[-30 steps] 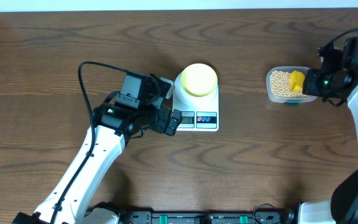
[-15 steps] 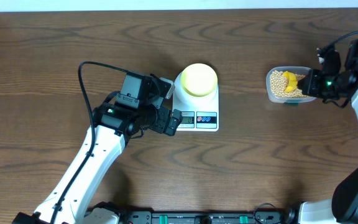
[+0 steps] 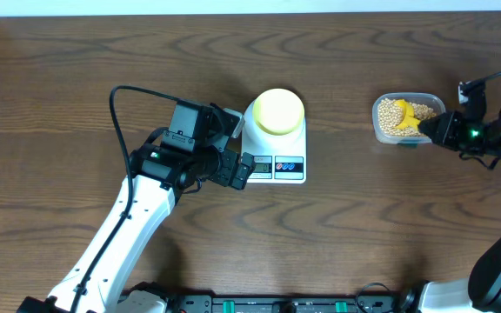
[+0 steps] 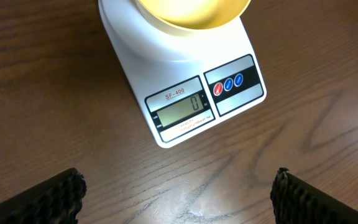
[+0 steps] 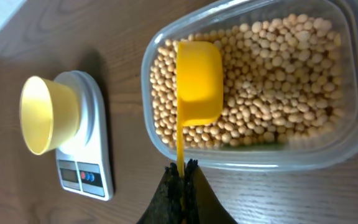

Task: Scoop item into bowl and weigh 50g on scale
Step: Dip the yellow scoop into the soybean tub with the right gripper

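We begin with the yellow scoop (image 5: 197, 81). Its long axis runs roughly parallel to the far edge of the table (image 3: 76, 61). The handle is on the side of the right edge and the cup points toward the left edge, in the direction of the scale (image 3: 274, 148). The cup lies over the beans (image 5: 272, 81) inside the clear plastic tub (image 5: 247, 158), close to the tub's long wall. We see only a plain yellow face of the cup, and we cannot tell whether this is the hollow side or the back.

The right gripper (image 5: 182, 180) has its fingers pressed together on the thin end of the handle, above the inside of the tub. The tub stands toward the right edge of the table, well apart from the scale, and the beans cover its floor in a thick layer.

The scale stands around the middle of the table, nearer to the far edge. Its long axis goes from the far edge to the near edge, with the display and the three coloured buttons on the near side. The display shows zero. The pale yellow bowl (image 3: 278, 111) stands upright on the round platform at the far end of the scale, and it is empty.

The left gripper (image 4: 182, 199) hangs over the bare wood just beside the display end of the scale. Its fingers (image 4: 42, 199) are spread wide and hold nothing.
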